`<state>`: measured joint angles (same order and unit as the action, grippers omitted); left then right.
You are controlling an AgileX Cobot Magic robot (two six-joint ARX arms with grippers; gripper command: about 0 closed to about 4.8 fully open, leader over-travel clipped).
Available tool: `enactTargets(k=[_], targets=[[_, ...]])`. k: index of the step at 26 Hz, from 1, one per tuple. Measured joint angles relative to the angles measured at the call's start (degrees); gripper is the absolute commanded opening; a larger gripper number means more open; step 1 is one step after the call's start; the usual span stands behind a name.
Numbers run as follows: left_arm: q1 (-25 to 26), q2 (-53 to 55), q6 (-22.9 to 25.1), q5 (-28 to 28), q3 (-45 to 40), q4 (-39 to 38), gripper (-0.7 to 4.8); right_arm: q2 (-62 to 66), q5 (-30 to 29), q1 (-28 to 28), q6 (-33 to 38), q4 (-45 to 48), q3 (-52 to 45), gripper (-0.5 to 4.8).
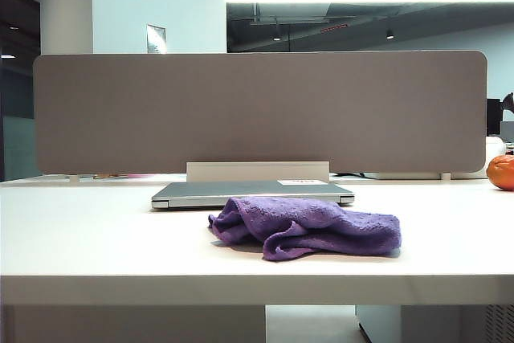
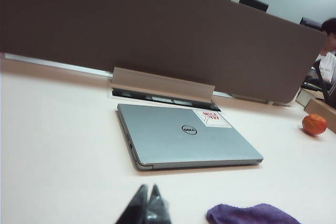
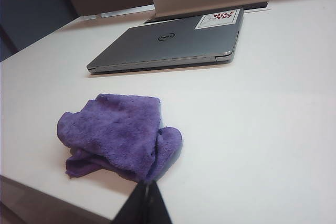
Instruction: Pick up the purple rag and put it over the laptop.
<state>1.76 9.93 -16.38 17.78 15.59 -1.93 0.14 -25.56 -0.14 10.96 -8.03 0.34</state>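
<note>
A crumpled purple rag (image 1: 309, 226) lies on the white table in front of the laptop (image 1: 241, 192), which is closed, silver-grey and flat, with a sticker on its lid. The left wrist view shows the laptop (image 2: 184, 135) ahead and a corner of the rag (image 2: 247, 214) near my left gripper (image 2: 148, 188), whose black fingers are shut with nothing between them. In the right wrist view, the rag (image 3: 118, 135) lies just beyond my right gripper (image 3: 148, 184), also shut and empty, with the laptop (image 3: 168, 43) farther off. Neither gripper shows in the exterior view.
A brown partition panel (image 1: 257, 110) stands along the table's far edge behind a low white strip (image 1: 257, 171). An orange fruit (image 1: 501, 172) sits at the far right of the table. The table's front edge (image 1: 257, 291) runs close to the rag.
</note>
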Motion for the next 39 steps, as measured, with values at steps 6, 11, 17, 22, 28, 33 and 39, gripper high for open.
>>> enactTargets(k=[6,11,17,22,28,33,39], targets=[[0.0,16.68,0.0,3.13,8.39,0.85,-0.06,0.0,0.0,0.04,0.0,0.0,0.0,0.22],[-1.84,30.29,0.0,7.19,15.28,0.83,-0.06,0.0,0.0,0.07,0.0,0.02,0.0,0.22],[-14.21,42.49,2.64,2.75,21.38,1.27,-0.06,0.0,0.0,0.07,0.0,0.0,0.0,0.22],[-22.91,51.58,2.82,-1.57,23.41,6.82,-0.06,0.0,0.0,0.07,0.0,0.0,0.0,0.22],[-32.11,60.59,2.82,-5.97,23.41,12.2,-0.06,0.0,0.0,0.04,0.0,-0.02,0.0,0.22],[-39.12,67.87,2.84,-9.66,24.28,15.47,-0.06,0.0,0.0,0.04,0.0,-0.02,0.0,0.22],[-44.68,75.21,7.89,-13.73,30.12,15.87,-0.04,0.0,0.0,0.04,0.0,-0.02,0.0,0.22]])
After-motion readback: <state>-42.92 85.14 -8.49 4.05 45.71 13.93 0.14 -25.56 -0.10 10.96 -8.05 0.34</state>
